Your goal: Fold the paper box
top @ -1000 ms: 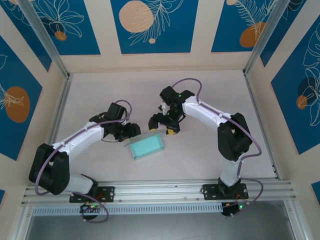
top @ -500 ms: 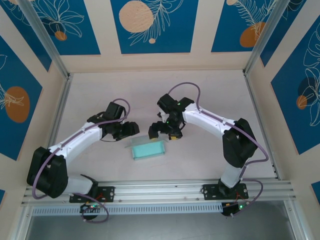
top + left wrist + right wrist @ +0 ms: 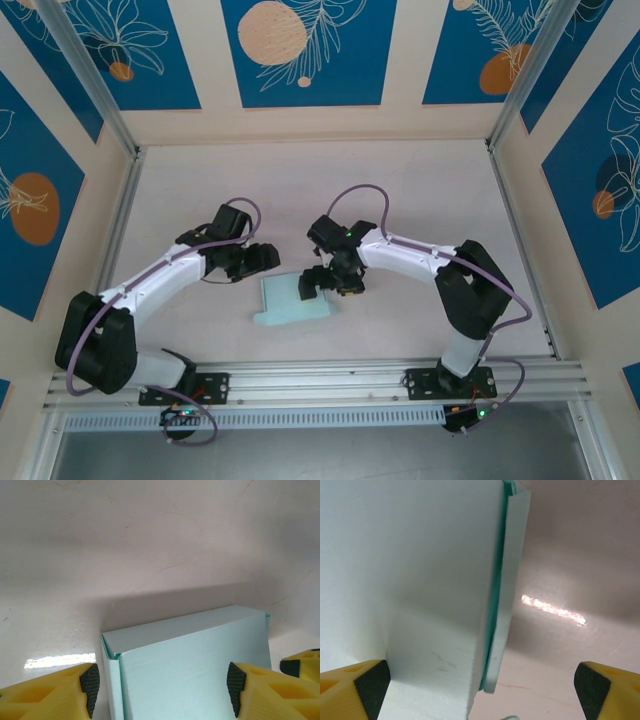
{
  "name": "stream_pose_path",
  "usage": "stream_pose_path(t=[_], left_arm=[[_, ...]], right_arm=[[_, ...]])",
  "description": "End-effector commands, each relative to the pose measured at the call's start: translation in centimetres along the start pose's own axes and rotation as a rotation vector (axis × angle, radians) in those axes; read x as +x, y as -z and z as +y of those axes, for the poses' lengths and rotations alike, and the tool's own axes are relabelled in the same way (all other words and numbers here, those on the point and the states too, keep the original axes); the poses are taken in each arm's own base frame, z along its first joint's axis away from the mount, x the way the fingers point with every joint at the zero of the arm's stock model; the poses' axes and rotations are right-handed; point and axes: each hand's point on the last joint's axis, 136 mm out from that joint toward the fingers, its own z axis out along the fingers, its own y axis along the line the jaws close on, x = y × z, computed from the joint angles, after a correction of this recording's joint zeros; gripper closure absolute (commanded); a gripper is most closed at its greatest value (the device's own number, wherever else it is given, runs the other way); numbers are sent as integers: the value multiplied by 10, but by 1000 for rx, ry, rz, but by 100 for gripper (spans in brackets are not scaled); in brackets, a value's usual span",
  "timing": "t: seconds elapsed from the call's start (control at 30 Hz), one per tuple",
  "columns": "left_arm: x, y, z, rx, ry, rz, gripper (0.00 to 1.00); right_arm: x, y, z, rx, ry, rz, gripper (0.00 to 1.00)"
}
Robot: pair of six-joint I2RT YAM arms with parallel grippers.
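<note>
The paper box (image 3: 290, 303), pale mint card, lies closed and flat on the table between the two arms. My left gripper (image 3: 264, 258) stands open just behind the box's far left corner. In the left wrist view the box (image 3: 190, 665) sits ahead between the two yellow fingers, and the black pads (image 3: 90, 686) are clear of its sides. My right gripper (image 3: 328, 285) hovers open over the box's right end. In the right wrist view the box (image 3: 410, 580) looms large on the left, with a side flap edge (image 3: 507, 605) between the wide-spread fingertips (image 3: 592, 685).
The pale table (image 3: 400, 180) is walled by blue and cream patterned panels on three sides. An aluminium rail (image 3: 320, 378) with both arm bases runs along the near edge. Bare tabletop lies behind and to the right of the box.
The box's raised lid has come down, so its teal inside is covered. My right gripper has moved nearer and lower over the box. My left gripper has opened wider.
</note>
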Motion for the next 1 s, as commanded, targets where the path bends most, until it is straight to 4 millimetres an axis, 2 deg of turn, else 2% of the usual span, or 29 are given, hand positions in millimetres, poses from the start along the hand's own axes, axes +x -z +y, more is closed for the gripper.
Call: stream_pose_path(t=[0.0,0.27,0.43,0.6,0.67,0.77,0.83,0.97], left_arm=[[6,1,-1,0,4,9,28],[24,3,8,-5,2,61,28],[39,1,20,-45,-26,116,33],[49,-17,33,-70,-30,168,41],[48,-27,31,-51,-24,174,49],[43,-40,25,-21,-17,181,52],[37,-48,23,-24,-18,181,59],[27,-67,27,-58,-28,187,62]], right_arm=[[0,-16,-12,45,-36,-12,5],[0,-45,-27,120,-84,27,11],[-5,-47,-26,119,-98,15,13],[-16,-46,-30,119,-127,-2,13],[-22,-45,-32,106,-139,-15,13],[-34,-42,-34,88,-154,-35,13],[-42,-39,-34,68,-151,-50,13],[-52,-33,-33,57,-134,-68,13]])
